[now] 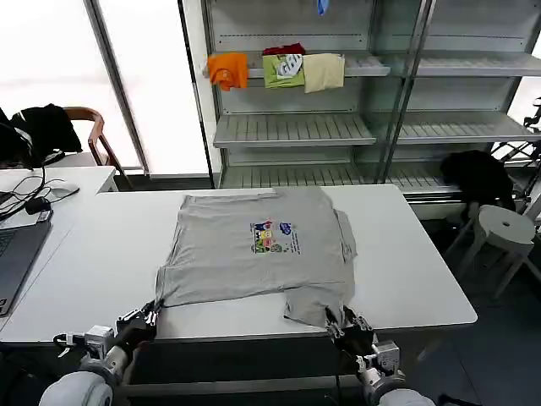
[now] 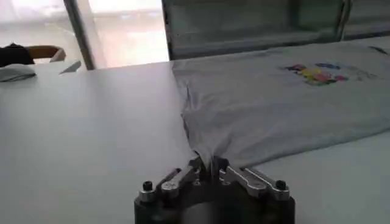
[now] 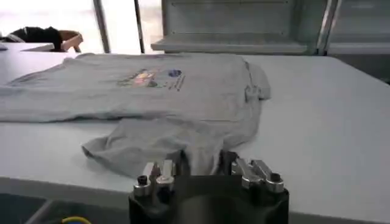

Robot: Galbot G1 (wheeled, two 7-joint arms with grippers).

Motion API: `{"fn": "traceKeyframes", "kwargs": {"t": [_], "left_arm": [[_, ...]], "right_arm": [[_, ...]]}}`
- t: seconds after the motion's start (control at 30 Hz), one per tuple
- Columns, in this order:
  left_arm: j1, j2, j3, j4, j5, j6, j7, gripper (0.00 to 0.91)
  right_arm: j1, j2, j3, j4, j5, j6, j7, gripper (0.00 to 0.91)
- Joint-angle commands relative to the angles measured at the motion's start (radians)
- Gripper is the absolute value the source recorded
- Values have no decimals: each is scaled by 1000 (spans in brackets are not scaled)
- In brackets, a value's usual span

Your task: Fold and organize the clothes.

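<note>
White table (image 1: 423,279) before grey shelving (image 1: 292,128); chair (image 1: 95,135) and laptop (image 1: 13,254) at far left. Grey printed shirt (image 1: 258,254) spread flat mid-table, chest print (image 1: 272,238) upward, hem toward left. Left gripper (image 1: 145,320) at near table edge, closed on shirt's near-left hem corner. Right gripper (image 1: 345,321) at near edge, clamped on rumpled near-right sleeve fabric. Step judged: one hem corner and one sleeve taken, fold not yet made. Next move likely calls for lifting corner and sleeve together and carrying them level toward shirt's far side, avoiding skew or slack on bunched right side.
</note>
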Motion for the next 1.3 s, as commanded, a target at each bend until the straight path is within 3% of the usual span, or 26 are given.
{"fn": "traceKeyframes", "kwargs": {"t": [0.03, 0.33, 0.63, 0.9, 1.3], "left_arm": [[-7, -6, -4, 7, -14, -3, 0, 0], [-53, -20, -24, -19, -122, -32, -18, 0], [-166, -47, -35, -26, -182, -4, -14, 0], [-267, -80, -24, 35, -164, 24, -16, 0], [-434, -105, -2, 202, -125, 24, -16, 0]], "right_arm": [[5, 9, 3, 6, 22, 6, 9, 0], [52, 19, 19, 50, 48, 36, 39, 0], [212, 53, 12, 17, 42, -6, 52, 0], [398, 60, -8, -106, 46, -7, 66, 0], [676, 91, -54, -406, 40, -6, 54, 0]]}}
